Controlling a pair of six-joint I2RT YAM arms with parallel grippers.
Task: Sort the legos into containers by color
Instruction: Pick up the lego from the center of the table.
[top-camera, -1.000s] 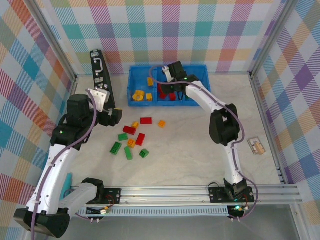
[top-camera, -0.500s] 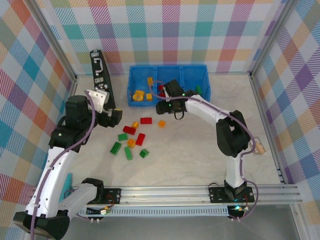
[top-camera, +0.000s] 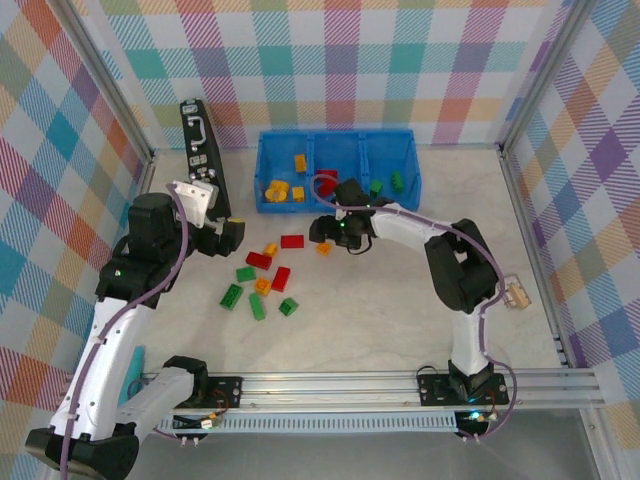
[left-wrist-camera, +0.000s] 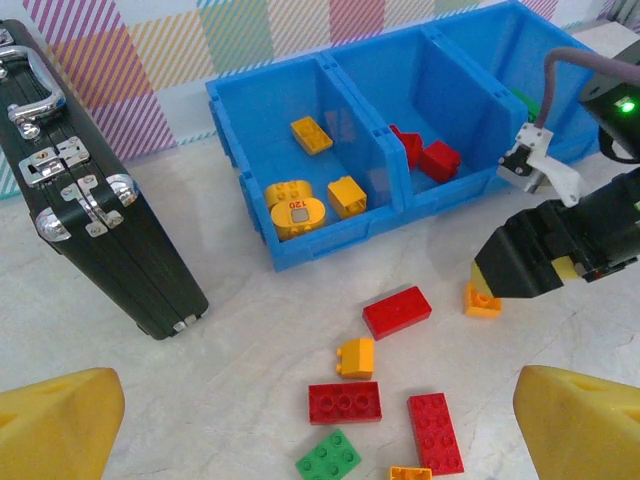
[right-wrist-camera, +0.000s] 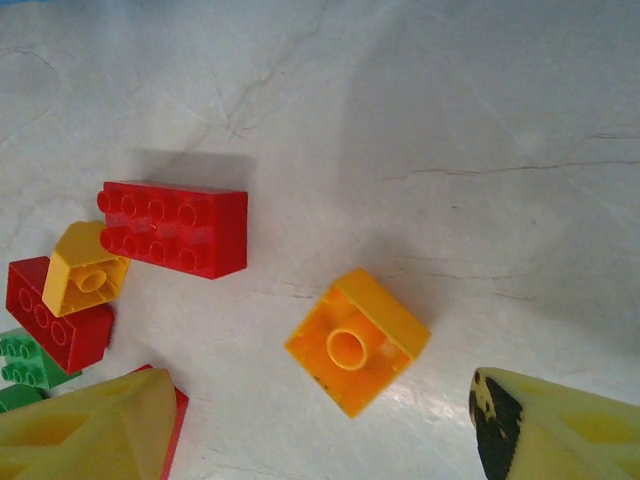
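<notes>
Loose legos lie mid-table: a red brick, a yellow one, further reds and greens. An orange brick lies upside down on the table. My right gripper hovers open just over it, one finger on each side, not touching. The blue bin holds yellow and orange legos in its left compartment, red ones in the middle and green on the right. My left gripper hangs open and empty left of the pile.
A black case with a silver handle lies left of the bin, close to my left arm. A small wooden piece sits by the right frame rail. Metal rails and plaid walls border the table.
My right gripper has left the bin's middle compartment, swung down and left to the orange brick, and opened wider. The left arm has barely moved.
</notes>
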